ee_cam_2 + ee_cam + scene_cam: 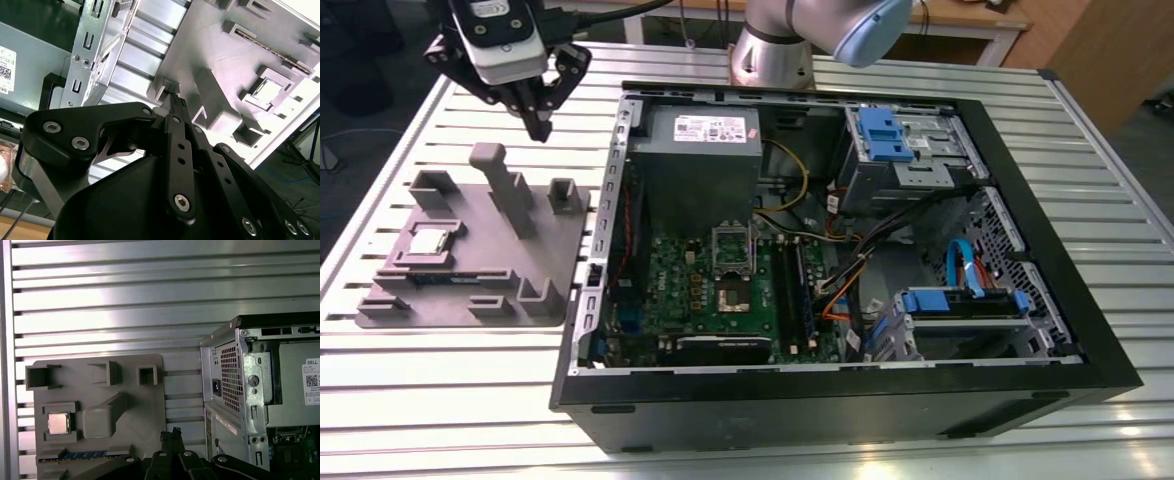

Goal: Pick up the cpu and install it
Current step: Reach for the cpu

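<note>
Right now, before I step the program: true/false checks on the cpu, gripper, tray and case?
1. The cpu sits in a pocket of the gray tray. True.
2. The gripper holds the cpu. False: it is shut on nothing and hangs in the air, apart from the cpu.
3. The tray lies inside the computer case. False: it lies on the slatted table beside the case, on the exterior view's left.
4. The case is open, with the motherboard showing. True.
5. A memory stick lies in the tray near the cpu. True.
</note>
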Robot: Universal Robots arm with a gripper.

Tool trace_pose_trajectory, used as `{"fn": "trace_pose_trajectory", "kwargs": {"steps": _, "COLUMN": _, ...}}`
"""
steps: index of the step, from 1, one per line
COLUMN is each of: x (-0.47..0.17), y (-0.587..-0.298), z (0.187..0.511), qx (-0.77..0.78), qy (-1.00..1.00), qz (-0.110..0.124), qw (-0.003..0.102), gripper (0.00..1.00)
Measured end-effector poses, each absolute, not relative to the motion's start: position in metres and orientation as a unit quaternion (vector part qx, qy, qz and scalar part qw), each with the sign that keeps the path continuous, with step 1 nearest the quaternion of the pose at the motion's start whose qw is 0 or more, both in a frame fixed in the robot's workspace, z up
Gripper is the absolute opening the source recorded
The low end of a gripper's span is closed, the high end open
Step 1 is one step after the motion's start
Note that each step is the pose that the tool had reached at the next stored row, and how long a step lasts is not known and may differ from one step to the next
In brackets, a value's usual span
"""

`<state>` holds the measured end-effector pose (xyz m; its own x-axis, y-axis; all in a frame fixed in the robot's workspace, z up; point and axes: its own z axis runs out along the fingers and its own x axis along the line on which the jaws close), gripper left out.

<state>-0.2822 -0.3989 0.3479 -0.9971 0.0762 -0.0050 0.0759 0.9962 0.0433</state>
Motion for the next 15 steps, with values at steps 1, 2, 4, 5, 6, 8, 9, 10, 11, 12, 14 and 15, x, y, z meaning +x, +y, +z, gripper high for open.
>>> {"fn": "trace_pose_trajectory", "kwargs": {"steps": 1, "x": -0.2824, "y": -0.3989, "z": 0.3478, "qx": 0.038, "qy": 0.999, "qz": 0.022, "qw": 0.003, "gripper": 0.1}}
{"fn": "trace_pose_trajectory", "kwargs": {"steps": 2, "x": -0.2826, "y": -0.3989, "z": 0.3477, "qx": 0.038, "qy": 0.999, "qz": 0.022, "qw": 0.003, "gripper": 0.1}}
{"fn": "trace_pose_trajectory", "kwargs": {"steps": 4, "x": -0.2829, "y": -0.3989, "z": 0.3475, "qx": 0.038, "qy": 0.999, "qz": 0.022, "qw": 0.003, "gripper": 0.1}}
{"fn": "trace_pose_trajectory", "kwargs": {"steps": 5, "x": -0.2832, "y": -0.399, "z": 0.3475, "qx": 0.038, "qy": 0.999, "qz": 0.021, "qw": 0.003, "gripper": 0.1}}
{"fn": "trace_pose_trajectory", "kwargs": {"steps": 6, "x": -0.2836, "y": -0.3989, "z": 0.3473, "qx": 0.038, "qy": 0.999, "qz": 0.022, "qw": 0.003, "gripper": 0.1}}
{"fn": "trace_pose_trajectory", "kwargs": {"steps": 8, "x": -0.2843, "y": -0.3989, "z": 0.3471, "qx": 0.038, "qy": 0.999, "qz": 0.022, "qw": 0.003, "gripper": 0.1}}
{"fn": "trace_pose_trajectory", "kwargs": {"steps": 9, "x": -0.2848, "y": -0.3989, "z": 0.3471, "qx": 0.038, "qy": 0.999, "qz": 0.021, "qw": 0.003, "gripper": 0.1}}
{"fn": "trace_pose_trajectory", "kwargs": {"steps": 10, "x": -0.2853, "y": -0.3989, "z": 0.3469, "qx": 0.038, "qy": 0.999, "qz": 0.022, "qw": 0.003, "gripper": 0.1}}
{"fn": "trace_pose_trajectory", "kwargs": {"steps": 11, "x": -0.2858, "y": -0.3989, "z": 0.3468, "qx": 0.038, "qy": 0.999, "qz": 0.022, "qw": 0.003, "gripper": 0.1}}
{"fn": "trace_pose_trajectory", "kwargs": {"steps": 12, "x": -0.2864, "y": -0.3989, "z": 0.3467, "qx": 0.038, "qy": 0.999, "qz": 0.022, "qw": 0.003, "gripper": 0.1}}
{"fn": "trace_pose_trajectory", "kwargs": {"steps": 14, "x": -0.2873, "y": -0.3989, "z": 0.3465, "qx": 0.038, "qy": 0.999, "qz": 0.022, "qw": 0.003, "gripper": 0.1}}
{"fn": "trace_pose_trajectory", "kwargs": {"steps": 15, "x": -0.2878, "y": -0.3989, "z": 0.3464, "qx": 0.038, "qy": 0.999, "qz": 0.021, "qw": 0.003, "gripper": 0.1}}
